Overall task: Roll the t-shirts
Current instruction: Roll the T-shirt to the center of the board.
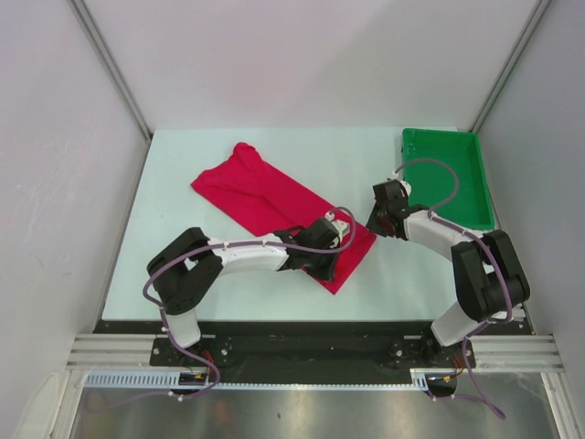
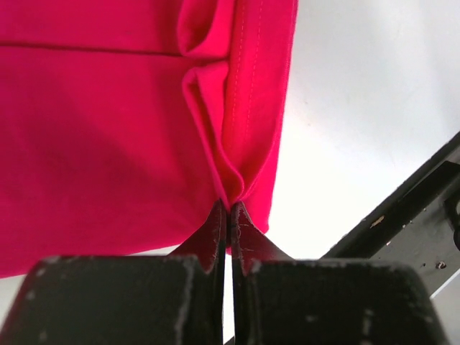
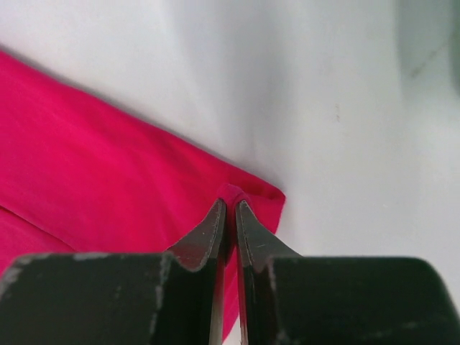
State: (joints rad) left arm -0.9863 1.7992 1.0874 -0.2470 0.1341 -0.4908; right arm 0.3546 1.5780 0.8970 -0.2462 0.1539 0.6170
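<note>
1 crimson-red t-shirt (image 1: 265, 192) is lying on the white surface (image 1: 411, 274) to the left of the green tray (image 1: 445, 135), not touching it. It is folded into a long band that is running diagonally. The band's near end is sitting closest to the tray's near-left corner, and its far end is pointing away from the tray.

Both claws are working at that near end. The left claw (image 2: 230, 208) is clamping shut on a pinch of cloth just inside a stitched edge, and the fabric is bunching into 2 soft ridges above the tips. The right claw (image 3: 230, 205) is clamping on the band's corner on the side facing the tray, with a small nub of cloth showing between its tips.

Judging by those ridges, the shirt is looking light and limp, with no stiffness of its own. It is likely going to sag, stretch and slide between the 2 grips rather than turn as 1 piece. It is not fragile, though the smooth surface is probably letting it slip.

The sensible hold is the 2 ends of the short near edge, gripped through all layers. That way the edge is turning over straight as the roll is heading toward the end farther from the tray. An uneven pull is risking a skewed, cone-shaped roll.
</note>
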